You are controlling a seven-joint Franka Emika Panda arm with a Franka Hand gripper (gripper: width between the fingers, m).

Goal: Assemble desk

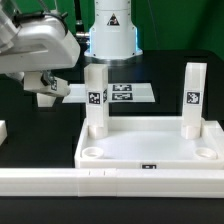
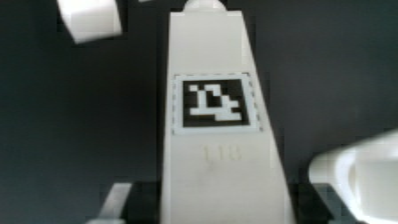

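Note:
The white tray-like tabletop (image 1: 150, 145) lies at the front. Two white legs stand upright at its far corners, one on the exterior view's left (image 1: 96, 100) and one on the right (image 1: 193, 98). The two near round sockets (image 1: 92, 153) are open. My gripper (image 1: 45, 90) hovers at the upper left, shut on a third leg (image 1: 70, 94) that lies roughly level and points toward the left upright leg. In the wrist view this held leg (image 2: 214, 110) shows its tag and runs out from between my gripper's (image 2: 217, 205) dark fingers (image 2: 125, 200).
The marker board (image 1: 128, 93) lies behind the tabletop by the robot base. A long white border rail (image 1: 100, 181) runs along the front. Another white piece (image 1: 3, 130) sits at the exterior view's left edge. Blurred white shapes (image 2: 89, 20) flank the held leg.

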